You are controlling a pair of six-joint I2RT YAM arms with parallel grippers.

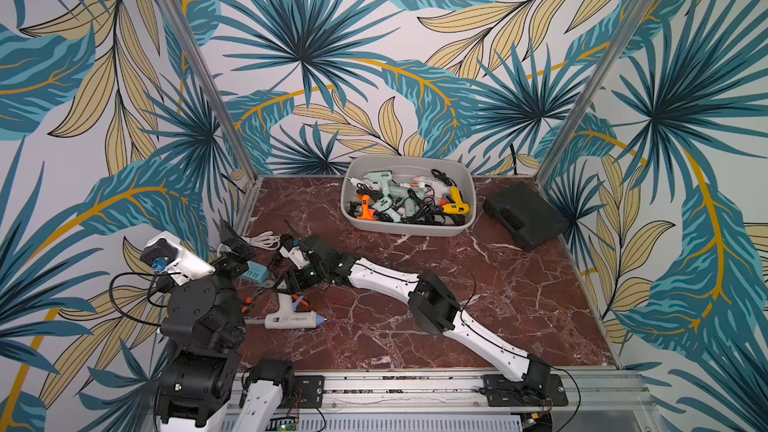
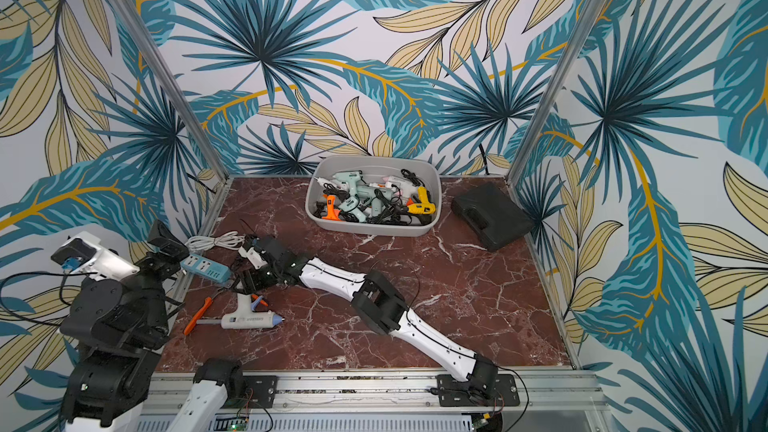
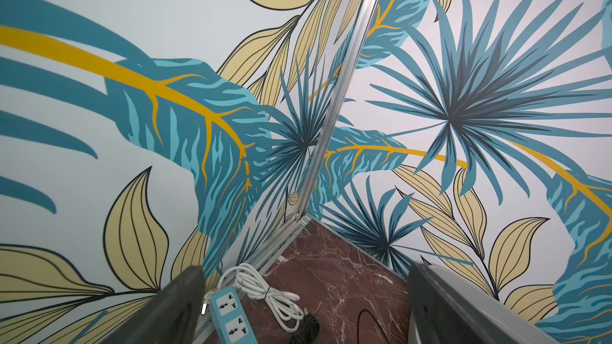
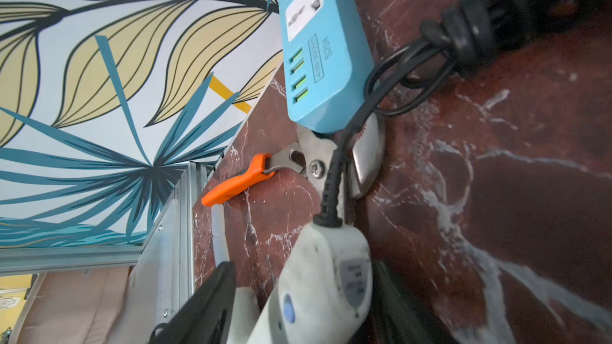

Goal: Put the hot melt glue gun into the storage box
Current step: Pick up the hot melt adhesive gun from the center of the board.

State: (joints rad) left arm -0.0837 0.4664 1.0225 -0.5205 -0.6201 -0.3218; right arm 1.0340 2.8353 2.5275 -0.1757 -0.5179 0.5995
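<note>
**White gun straddled near the left wall; its cord is the hazard**

Left gripper (image 3: 304, 268): fingers spread wide, nothing between them, aimed into the corner and away from the work. Near it lies the blue power strip (image 2: 205, 268), with orange-handled shears (image 4: 308, 167) at its end.

The hot melt glue gun (image 1: 291, 320) lies on its side on the red marble table (image 1: 498, 284). It is near the left edge and well apart from the storage box (image 1: 407, 228).

Right gripper (image 4: 304, 266): one finger stands on each side of the gun's handle. Whether the pads bear on it cannot be told.

Risks, as judged:
- The gun's black cord (image 4: 334, 173) crosses the shears and runs on to a tied bundle. A lift could drag the shears or the strip along.
- A hold on the handle alone leaves the barrel free to swing, and the gun could slip.
- The box is already crowded with guns and cords. This one could perch on the heap with its cord trailing over the rim.
</note>
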